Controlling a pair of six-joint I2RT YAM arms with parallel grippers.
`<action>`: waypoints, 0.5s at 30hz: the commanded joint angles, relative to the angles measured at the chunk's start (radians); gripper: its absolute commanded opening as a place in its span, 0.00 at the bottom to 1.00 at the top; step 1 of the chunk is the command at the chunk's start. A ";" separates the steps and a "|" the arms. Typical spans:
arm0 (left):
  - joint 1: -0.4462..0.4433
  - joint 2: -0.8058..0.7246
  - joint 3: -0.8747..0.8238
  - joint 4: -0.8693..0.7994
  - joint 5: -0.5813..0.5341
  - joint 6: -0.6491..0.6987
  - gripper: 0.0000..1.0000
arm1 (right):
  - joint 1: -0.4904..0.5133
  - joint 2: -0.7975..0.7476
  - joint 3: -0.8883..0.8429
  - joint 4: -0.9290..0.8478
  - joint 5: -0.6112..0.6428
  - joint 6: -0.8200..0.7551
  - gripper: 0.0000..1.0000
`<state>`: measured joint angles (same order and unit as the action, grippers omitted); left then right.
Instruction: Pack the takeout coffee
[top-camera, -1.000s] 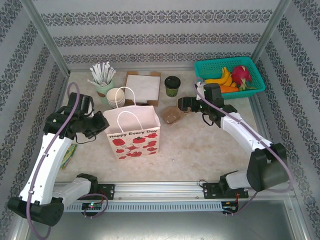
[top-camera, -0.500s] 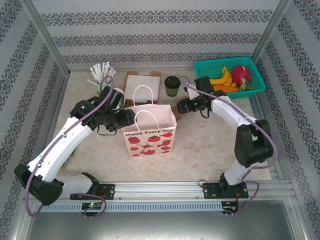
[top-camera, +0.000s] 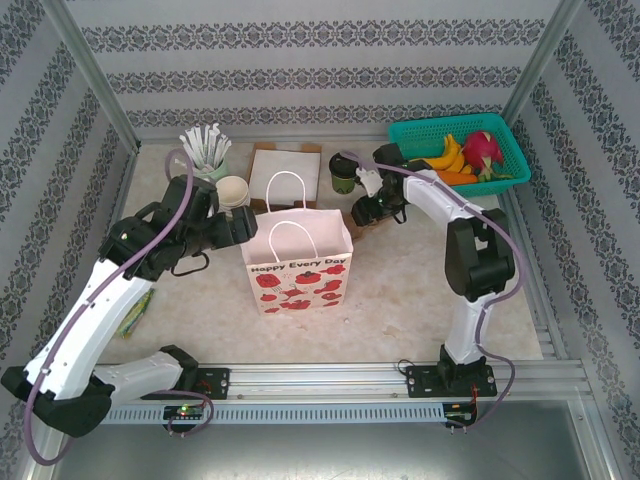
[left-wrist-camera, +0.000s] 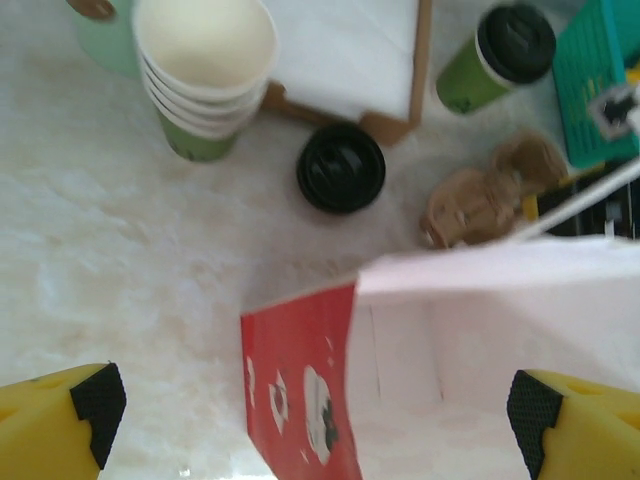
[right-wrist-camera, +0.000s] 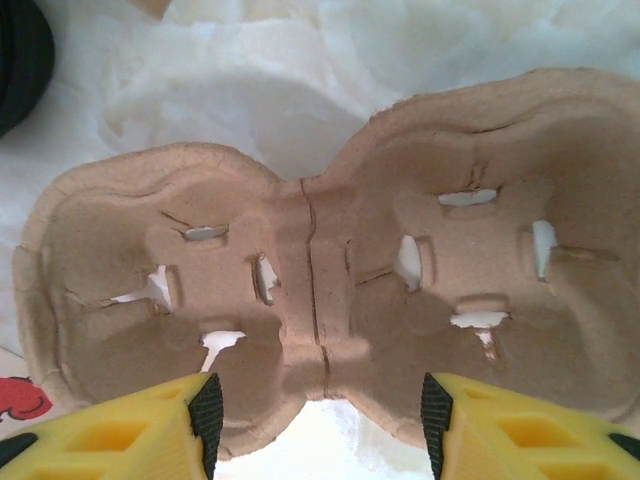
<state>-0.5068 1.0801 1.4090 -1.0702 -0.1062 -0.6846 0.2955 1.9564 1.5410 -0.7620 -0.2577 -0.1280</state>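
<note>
Pale marbled counter (top-camera: 400, 290), red-printed paper bag (top-camera: 297, 262) standing mid-counter, behind it a napkin holder (left-wrist-camera: 388, 127), takeout coffee (top-camera: 343, 172), stacked lidless cups (top-camera: 232, 192), cup of wrapped sticks (top-camera: 207, 158), loose black lid (left-wrist-camera: 340, 167), pulp cup carrier (right-wrist-camera: 320, 270), teal fruit basket (top-camera: 405, 145) far right, green packet (top-camera: 135, 313) at left edge.

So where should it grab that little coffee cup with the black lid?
Probably around the green body of the coffee cup, just under the lid, coming in level from its near side. It stands upright, the lid caps its top, and the napkin tray sits close on its left.
</note>
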 joint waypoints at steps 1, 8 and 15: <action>0.013 -0.064 -0.073 0.119 -0.178 -0.087 1.00 | 0.026 0.051 0.058 -0.067 0.038 -0.022 0.56; 0.014 -0.149 -0.184 0.224 -0.234 -0.142 1.00 | 0.049 0.132 0.129 -0.097 0.084 -0.033 0.52; 0.014 -0.149 -0.198 0.233 -0.229 -0.144 1.00 | 0.053 0.169 0.172 -0.115 0.098 -0.042 0.46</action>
<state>-0.5022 0.9386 1.2255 -0.8803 -0.3080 -0.8093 0.3431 2.1059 1.6783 -0.8387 -0.1810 -0.1497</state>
